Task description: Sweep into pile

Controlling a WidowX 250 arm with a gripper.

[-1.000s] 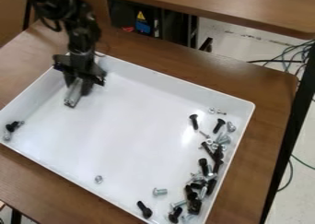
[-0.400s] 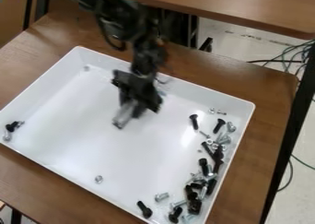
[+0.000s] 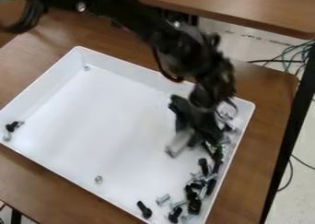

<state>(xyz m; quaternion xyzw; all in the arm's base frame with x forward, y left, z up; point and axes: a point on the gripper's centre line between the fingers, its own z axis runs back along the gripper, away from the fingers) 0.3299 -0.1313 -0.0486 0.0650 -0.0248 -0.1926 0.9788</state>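
The gripper [image 3: 189, 136] hangs low over the right part of the white tray [image 3: 42, 95], shut on a silver-grey piece [image 3: 178, 144] that points down toward the tray floor. Black bolts [image 3: 203, 165] and silver screws and nuts lie in a loose band along the tray's right side, just right of and below the gripper. The upper end of this band is partly hidden behind the gripper. A silver screw [image 3: 162, 199] and a black bolt [image 3: 144, 209] lie near the bottom corner.
A black bolt [image 3: 12, 126] with small silver pieces sits in the left corner. One nut [image 3: 98, 179] lies by the front wall, another small piece [image 3: 86, 67] in the far corner. Raised walls ring the tray on the brown table [image 3: 37, 184].
From the tray's upper left, the gripper has travelled right and downward with the silver-grey piece, ending beside the band of hardware. The silver screw near the bottom has shifted slightly.
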